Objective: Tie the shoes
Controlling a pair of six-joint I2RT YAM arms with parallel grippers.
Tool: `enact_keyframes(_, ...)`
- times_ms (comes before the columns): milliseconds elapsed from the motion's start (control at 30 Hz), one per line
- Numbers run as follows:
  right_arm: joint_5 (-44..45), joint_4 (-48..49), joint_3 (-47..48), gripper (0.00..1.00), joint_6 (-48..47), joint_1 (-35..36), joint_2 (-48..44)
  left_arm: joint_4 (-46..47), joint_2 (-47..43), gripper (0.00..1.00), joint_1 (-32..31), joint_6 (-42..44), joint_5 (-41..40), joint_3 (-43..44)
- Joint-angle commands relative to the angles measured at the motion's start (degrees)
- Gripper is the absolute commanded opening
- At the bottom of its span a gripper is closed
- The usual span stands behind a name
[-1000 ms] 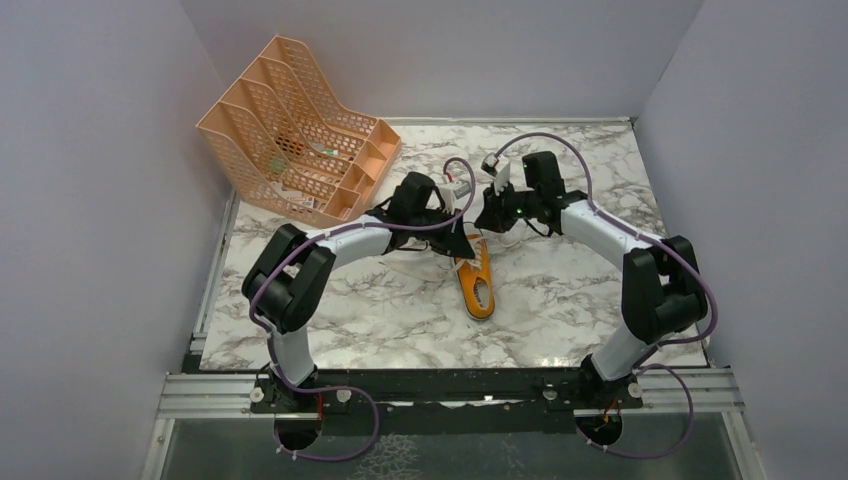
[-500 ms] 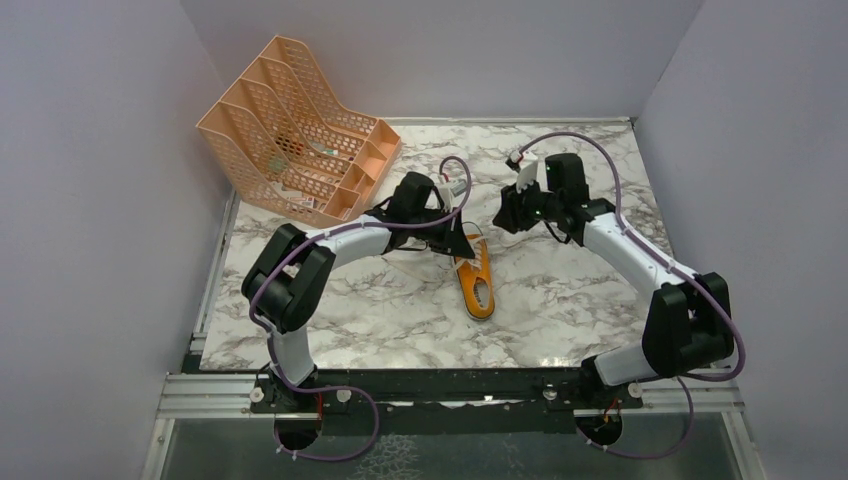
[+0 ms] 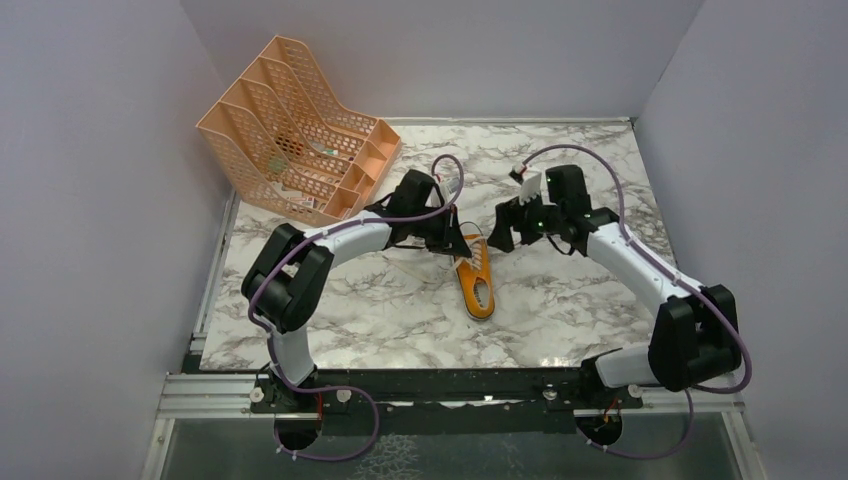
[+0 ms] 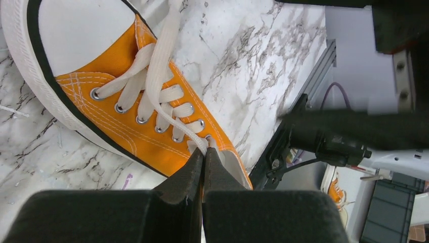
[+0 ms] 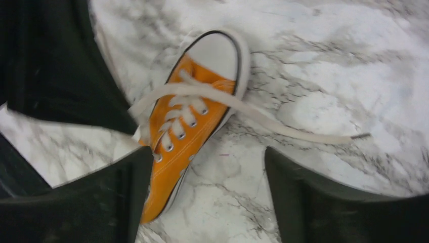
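The orange shoe [image 3: 478, 285] with a white toe cap lies on the marble table, toe pointing away from the arm bases. My left gripper [image 3: 458, 245] is at the shoe's far end. In the left wrist view it [image 4: 204, 152] is shut on a white lace [image 4: 161, 76] just above the top eyelets of the shoe [image 4: 126, 126]. My right gripper [image 3: 497, 238] hovers just right of the toe, open wide with nothing between its fingers [image 5: 207, 152]. Below it, the shoe [image 5: 174, 162] shows a second lace [image 5: 283, 126] that trails loose over the marble to the right.
A peach mesh file organiser [image 3: 300, 130] stands at the back left of the table. Grey walls close in both sides and the back. A metal rail [image 3: 450, 385] with the arm bases runs along the near edge.
My right gripper has opened from nearly shut and let go of its lace, which now lies on the table. Its arm swung outward to the right. The left gripper has kept its grip and place.
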Motion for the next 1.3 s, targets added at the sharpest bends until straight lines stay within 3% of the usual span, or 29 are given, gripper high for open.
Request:
enact_keyframes(0, -3.19, -1.02, -1.58, 0.99, 1.37, 9.66, -5.34, -1.97, -0.02, 0.0, 0.28, 0.33, -0.99, 3.28)
enact_keyframes(100, -2.41, 2.32, -5.01, 1.0, -0.17, 15.97, -10.41, -3.14, 0.97, 0.0, 0.44, 4.48, -0.12, 4.97)
enact_keyframes(300, -0.72, 8.91, -10.71, 1.0, -14.29, 29.18, -15.79, -4.95, 3.4, 0.0, 1.51, 11.26, 3.85, 7.0)
enact_keyframes(433, 1.5, 13.53, -9.51, 1.0, -20.73, 35.33, -8.49, -5.84, 5.27, 0.0, 2.01, 13.63, 5.74, 8.33)
enact_keyframes(533, 8.95, 18.06, -6.64, 0.92, -23.08, 38.84, -0.45, -7.03, 6.87, 0.0, 2.53, 14.79, 6.62, 9.59)
enact_keyframes(667, 15.4, 22.95, -1.07, 0.79, -21.21, 40.21, 9.34, -7.88, 7.88, 0.0, 2.82, 15.12, 6.79, 10.62)
enact_keyframes(833, 23.08, 32.53, 0.15, 0.82, -13.13, 40.89, 16.48, -8.31, 9.2, 0.0, 2.98, 15.2, 7.64, 11.7)
enact_keyframes(1267, 36.69, 42.45, 2.53, 0.8, -0.51, 40.89, 29.63, -9.35, 10.9, 0.0, 3.52, 14.19, 8.74, 13.02)
